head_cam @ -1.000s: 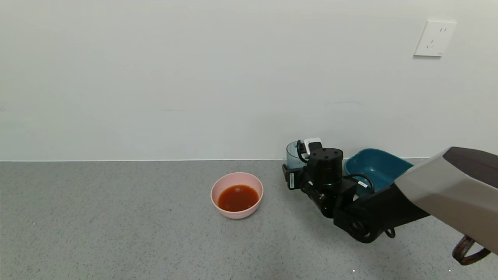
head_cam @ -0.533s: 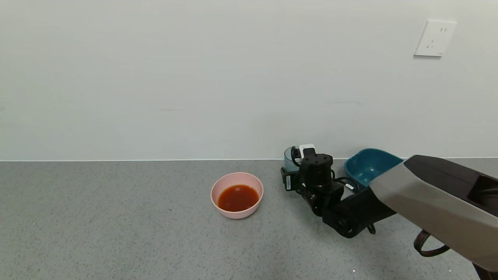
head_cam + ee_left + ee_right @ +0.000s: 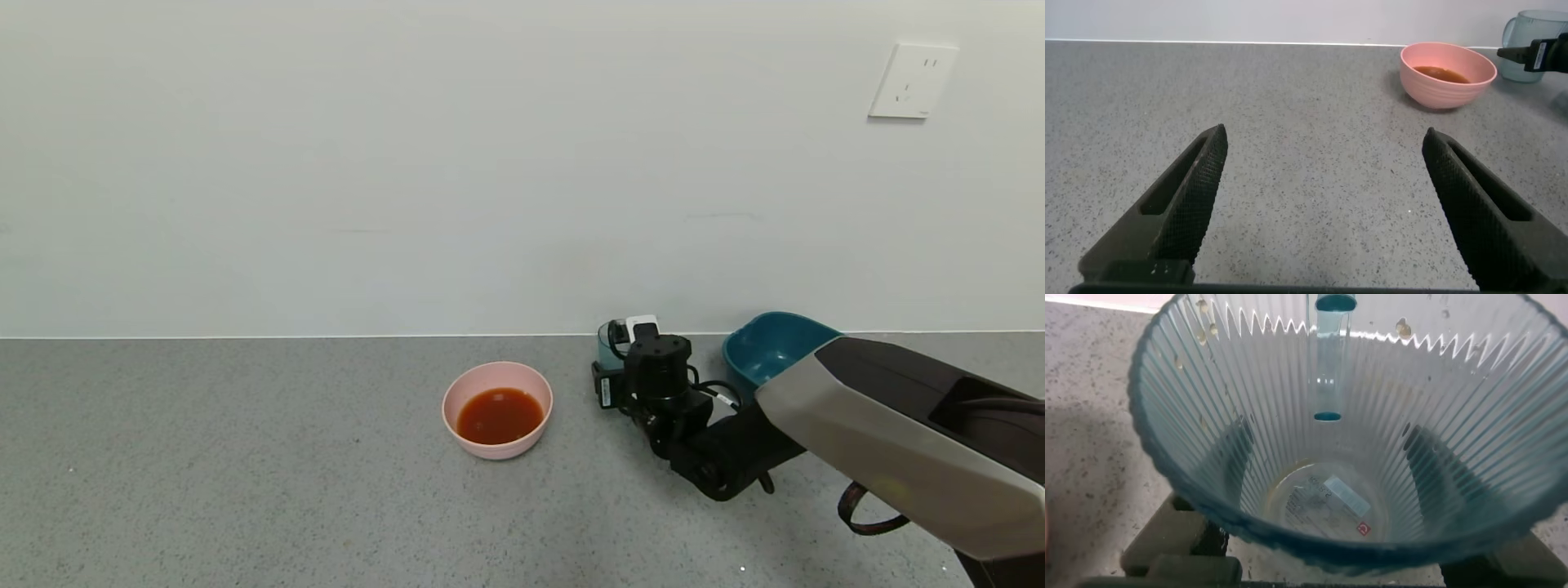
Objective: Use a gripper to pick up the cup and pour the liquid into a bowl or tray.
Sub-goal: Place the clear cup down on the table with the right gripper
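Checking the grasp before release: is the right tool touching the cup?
Touching. The right wrist view shows the right tool with its fingers dark against both sides of the empty cup.

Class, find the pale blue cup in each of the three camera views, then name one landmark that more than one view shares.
Head view: the cup stands at the back by the wall, mostly hidden behind the right gripper.
Left wrist view: it sits in the far corner, beyond the pink bowl.
Right wrist view: it fills the picture, seen from above, empty.
Shared landmark: the pink bowl with red liquid, in the head and left wrist views.
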Robot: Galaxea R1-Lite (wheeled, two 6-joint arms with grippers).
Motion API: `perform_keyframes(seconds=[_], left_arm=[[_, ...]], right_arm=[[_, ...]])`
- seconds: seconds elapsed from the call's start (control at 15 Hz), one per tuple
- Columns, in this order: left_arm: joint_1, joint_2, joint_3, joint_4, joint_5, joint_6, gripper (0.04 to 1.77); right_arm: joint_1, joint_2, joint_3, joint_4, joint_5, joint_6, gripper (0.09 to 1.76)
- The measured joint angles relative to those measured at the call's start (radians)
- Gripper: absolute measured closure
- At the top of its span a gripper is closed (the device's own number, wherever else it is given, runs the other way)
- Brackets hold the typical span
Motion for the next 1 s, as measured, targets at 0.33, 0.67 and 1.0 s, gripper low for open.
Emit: perform_keyframes(seconds=[0.33, 0.67, 1.0], left_arm=[[0.0, 0.0, 0.0, 0.0, 0.0, 0.0, 0.09], [0.0, 0.0, 0.0, 0.0, 0.0, 0.0, 0.09], [0.0, 0.0, 0.0, 0.0, 0.0, 0.0, 0.09]], right_arm=[[0.0, 0.011, -0.001, 0.002, 0.0, 0.0, 0.48], [0.002, 0.015, -0.001, 0.005, 0.0, 0.0, 0.48], [0.001, 0.015, -0.001, 0.007, 0.0, 0.0, 0.34]])
